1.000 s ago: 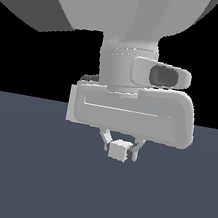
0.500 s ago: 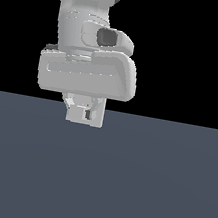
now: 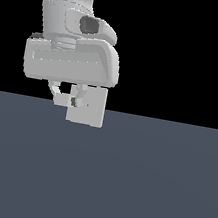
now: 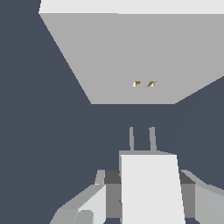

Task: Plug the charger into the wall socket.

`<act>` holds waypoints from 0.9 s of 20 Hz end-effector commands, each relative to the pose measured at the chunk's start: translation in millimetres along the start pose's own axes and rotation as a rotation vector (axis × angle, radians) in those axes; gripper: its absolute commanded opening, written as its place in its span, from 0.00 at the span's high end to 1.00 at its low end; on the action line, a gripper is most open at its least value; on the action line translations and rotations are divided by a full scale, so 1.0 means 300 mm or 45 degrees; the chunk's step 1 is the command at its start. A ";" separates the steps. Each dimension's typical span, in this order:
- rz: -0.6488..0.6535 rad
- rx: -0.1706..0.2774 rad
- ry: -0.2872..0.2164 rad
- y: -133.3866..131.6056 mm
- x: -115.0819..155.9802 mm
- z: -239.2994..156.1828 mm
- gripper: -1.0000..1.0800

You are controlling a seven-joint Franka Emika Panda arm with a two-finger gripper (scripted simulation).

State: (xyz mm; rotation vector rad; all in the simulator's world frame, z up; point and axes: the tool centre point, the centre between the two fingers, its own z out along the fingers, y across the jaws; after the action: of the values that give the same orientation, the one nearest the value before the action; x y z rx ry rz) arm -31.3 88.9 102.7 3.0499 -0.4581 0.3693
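The charger (image 4: 149, 188) was held pinched in the gripper (image 4: 146, 199), prongs near the wall socket (image 4: 131, 57) but apart, so a straight, aligned push into its slots seemed required.

Single Panda arm enters from the top of the exterior view, toward that view's left. Wrist link upright, broad pale hand body set crosswise beneath it. Gripper (image 3: 68, 98) points straight down. Two short fingers (image 3: 57, 92) hang below the hand body, closed in on the charger (image 3: 62, 99) between them. Wrist view: the fingers (image 4: 94, 199) flank the charger (image 4: 151, 188) on both sides, touching it. Fingertips hang level with the horizon line in the exterior view.
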 end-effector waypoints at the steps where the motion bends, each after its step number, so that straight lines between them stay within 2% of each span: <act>1: 0.006 -0.002 -0.001 0.010 0.001 0.006 1.00; 10: 0.009 -0.003 -0.002 0.015 0.006 0.011 1.00; 18: 0.009 -0.001 -0.002 0.016 0.081 0.030 1.00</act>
State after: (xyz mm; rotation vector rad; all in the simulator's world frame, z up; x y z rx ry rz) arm -13.7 78.7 99.7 3.0485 -0.4684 0.3658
